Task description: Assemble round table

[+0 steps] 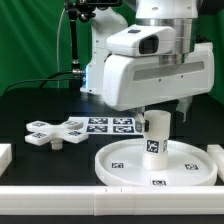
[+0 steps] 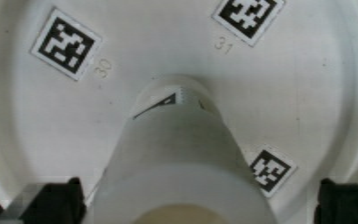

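Observation:
The large round rimmed disc [image 1: 120, 162] lies flat on the black table at the front right. The short thick cylinder [image 1: 155, 135] stands upright on it, near its middle. My gripper [image 1: 162, 112] hangs right above the cylinder. In the wrist view the cylinder [image 2: 185, 150] rises toward the camera between my two dark fingers [image 2: 51, 202]. The gripper [image 2: 197, 206] is open and straddles the cylinder's top, with a gap showing on one side. The disc [image 2: 140, 60] fills the view behind, with tags on it. The cross-shaped piece [image 1: 55, 133] lies on the table at the exterior view's left.
The marker board [image 1: 105, 124] lies flat behind the disc, next to the cross-shaped piece. A white rail [image 1: 100, 205] runs along the table's front edge. White blocks sit at the left edge [image 1: 5, 155] and the right edge [image 1: 215, 155].

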Robot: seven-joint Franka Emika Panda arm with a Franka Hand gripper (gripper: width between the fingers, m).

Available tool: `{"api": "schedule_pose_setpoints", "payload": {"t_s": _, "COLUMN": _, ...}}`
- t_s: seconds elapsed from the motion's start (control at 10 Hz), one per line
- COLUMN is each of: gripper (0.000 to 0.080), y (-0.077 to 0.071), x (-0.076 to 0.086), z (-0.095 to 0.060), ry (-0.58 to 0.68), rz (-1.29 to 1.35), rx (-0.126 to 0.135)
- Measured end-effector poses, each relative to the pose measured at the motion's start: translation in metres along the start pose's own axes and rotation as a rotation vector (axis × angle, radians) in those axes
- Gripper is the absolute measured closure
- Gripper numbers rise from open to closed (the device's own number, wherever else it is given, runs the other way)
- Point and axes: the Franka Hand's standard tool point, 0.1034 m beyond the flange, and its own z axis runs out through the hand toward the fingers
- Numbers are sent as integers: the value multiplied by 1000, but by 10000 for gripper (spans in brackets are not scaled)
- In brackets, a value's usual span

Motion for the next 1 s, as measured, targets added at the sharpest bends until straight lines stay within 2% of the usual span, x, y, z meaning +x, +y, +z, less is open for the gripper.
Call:
{"api": "schedule_pose_setpoints", "payload": {"t_s": 0.4, "gripper": 151, "y": 5, "x": -3, "z": 0, "ry": -9, "rz": -247, "rx": -11}}
{"api": "schedule_pose_setpoints", "payload": {"t_s": 0.7, "gripper": 151, "y": 5, "x": -2, "z": 0, "ry": -40, "rz": -535, "rx": -45}}
{"api": "schedule_pose_setpoints", "payload": {"t_s": 1.0, "gripper": 151, "y": 5, "x": 1, "z": 0, "ry": -78, "rz": -759, "rx": -53}}
